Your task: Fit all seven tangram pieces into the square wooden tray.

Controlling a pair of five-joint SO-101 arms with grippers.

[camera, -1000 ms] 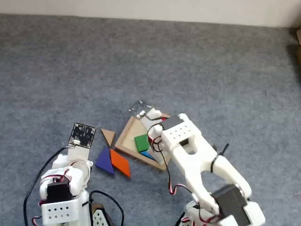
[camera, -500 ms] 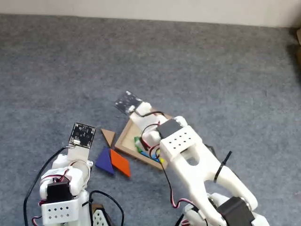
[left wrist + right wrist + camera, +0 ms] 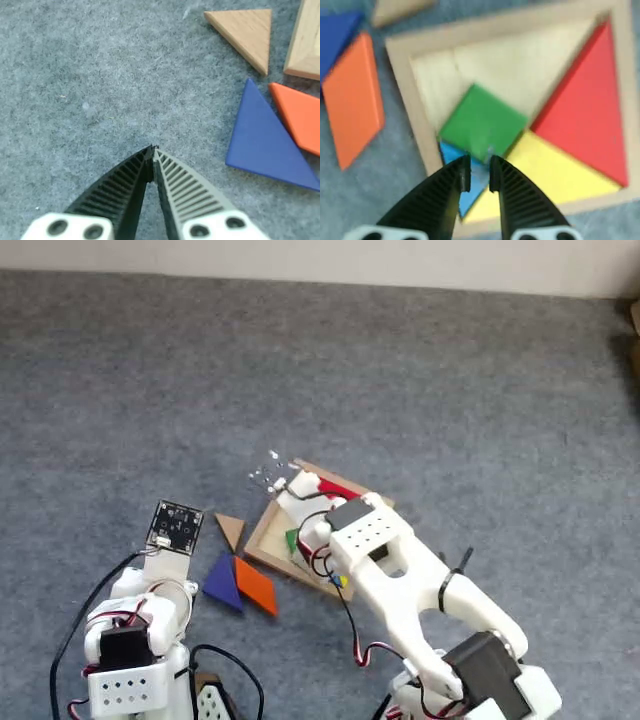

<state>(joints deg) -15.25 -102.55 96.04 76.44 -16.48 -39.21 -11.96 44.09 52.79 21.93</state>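
The tray (image 3: 262,540) lies centre, with a green square (image 3: 482,122), red triangle (image 3: 590,110) and yellow triangle (image 3: 555,172) inside. The right gripper (image 3: 478,167) hovers over the square's near corner, jaws narrowly apart, empty. The left gripper (image 3: 152,150), closed and empty, points at carpet (image 3: 100,75) left of the blue triangle (image 3: 265,135).

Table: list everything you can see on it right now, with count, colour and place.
Tray: one, pale wood, mid-table.
Red triangle: one, in tray.
Yellow triangle: one, in tray.
Green square: one, in tray.
Light blue piece: one, in tray, beside the square.
Orange parallelogram: one, outside tray.
Blue triangle: one, beside the parallelogram.
Wooden triangle: one, tan, outside tray.
Table: one, grey.
Left hand: one, shut, over bare table.
Right hand: one, slightly open, over the tray.
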